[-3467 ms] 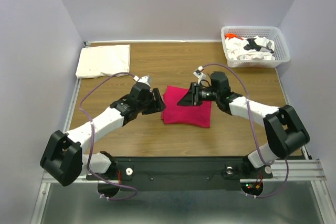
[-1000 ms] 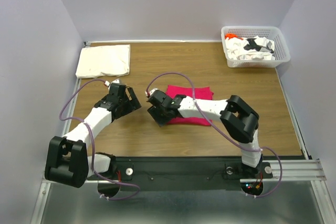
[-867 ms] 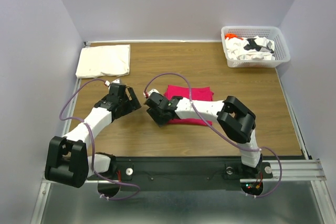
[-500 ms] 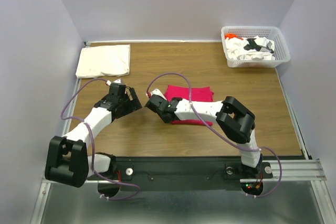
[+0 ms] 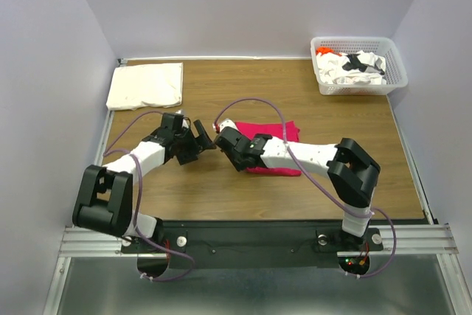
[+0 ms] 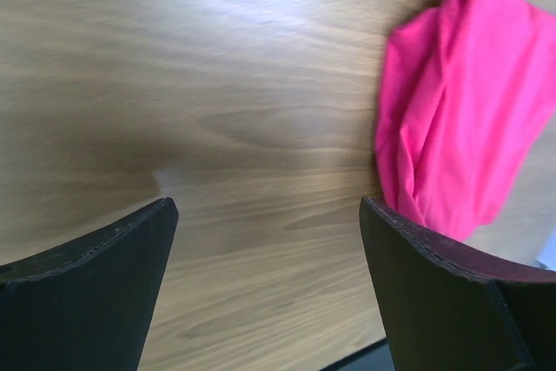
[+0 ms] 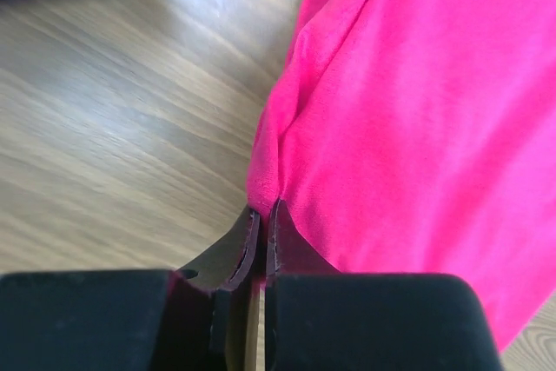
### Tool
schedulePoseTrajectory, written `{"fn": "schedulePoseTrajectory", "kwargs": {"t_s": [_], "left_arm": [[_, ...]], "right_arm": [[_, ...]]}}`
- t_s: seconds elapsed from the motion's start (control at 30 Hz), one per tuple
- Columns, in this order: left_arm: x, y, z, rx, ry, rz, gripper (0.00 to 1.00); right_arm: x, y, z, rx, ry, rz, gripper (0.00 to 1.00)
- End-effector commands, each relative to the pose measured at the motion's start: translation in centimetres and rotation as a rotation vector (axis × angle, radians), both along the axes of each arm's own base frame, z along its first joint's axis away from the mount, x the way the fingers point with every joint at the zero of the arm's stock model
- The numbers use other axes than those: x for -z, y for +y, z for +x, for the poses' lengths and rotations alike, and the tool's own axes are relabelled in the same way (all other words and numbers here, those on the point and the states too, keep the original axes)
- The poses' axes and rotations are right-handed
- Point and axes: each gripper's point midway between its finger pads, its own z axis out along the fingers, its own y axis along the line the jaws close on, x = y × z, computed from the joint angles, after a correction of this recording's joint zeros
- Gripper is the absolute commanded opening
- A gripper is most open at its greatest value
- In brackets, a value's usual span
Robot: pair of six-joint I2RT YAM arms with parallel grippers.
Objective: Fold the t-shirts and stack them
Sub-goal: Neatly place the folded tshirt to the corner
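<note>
Pinching the left edge of the folded magenta t-shirt mid-way across the surface, the right tool is clamped on cloth, the left tool gapes empty beside it, 1 cream t-shirt lies folded far-left, and crumpled t-shirts wait in the basket.

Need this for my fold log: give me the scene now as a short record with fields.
right fingers: shut, pinching an edge of the magenta t-shirt
left fingers: open, holding nothing, over bare table beside that shirt
magenta t-shirt: folded, mid-table
cream t-shirt: folded flat, far left corner
basket: far right corner, holds crumpled shirts
</note>
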Motion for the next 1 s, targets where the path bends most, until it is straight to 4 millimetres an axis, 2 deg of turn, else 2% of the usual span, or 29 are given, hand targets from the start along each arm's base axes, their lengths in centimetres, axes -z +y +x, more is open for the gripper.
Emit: {"fn": "schedulePoseTrajectory", "kwargs": {"t_s": [0.0,0.17,0.3,0.47,0.6,0.7,0.77,0.8,0.9,0.93,0.97], "left_arm": [[-3.9,-4.4,2.8,0.071,-0.092,-0.176,0.98],[-4.1,-7.2,3.9,0.083,-0.077,-0.268,0.99],[-4.2,-8.9,4.6,0.093,-0.090,-0.309,0.98],[-1.8,-11.9,3.6,0.144,-0.018,-0.310,0.98],[1.0,-12.9,3.0,0.110,0.018,-0.253,0.98],[2.0,-13.8,2.4,0.100,0.037,-0.258,0.97],[2.8,-14.3,2.4,0.092,0.050,-0.252,0.91],[3.2,-14.5,2.2,0.096,0.059,-0.248,0.83],[3.5,-14.4,2.6,0.084,0.051,-0.228,0.68],[3.3,-14.2,2.9,0.082,0.036,-0.218,0.58],[3.3,-14.1,3.2,0.083,0.025,-0.197,0.53]], "right_arm": [[-3.7,1.4,1.1,0.026,-0.061,0.146,0.01],[-4.9,2.1,1.2,0.034,-0.064,0.236,0.01],[-4.4,2.2,1.0,0.038,-0.054,0.247,0.01],[-4.6,2.9,1.0,0.033,-0.047,0.290,0.01],[-5.3,3.4,1.2,0.040,-0.058,0.326,0.01],[-6.5,3.8,1.2,0.033,-0.071,0.362,0.01],[-7.3,4.0,1.3,0.027,-0.083,0.388,0.01],[-7.6,4.2,1.4,0.022,-0.090,0.397,0.01],[-7.5,4.2,1.4,0.015,-0.091,0.392,0.01],[-7.2,4.1,1.3,0.009,-0.088,0.385,0.01],[-7.1,4.2,1.3,0.007,-0.085,0.384,0.01]]}}
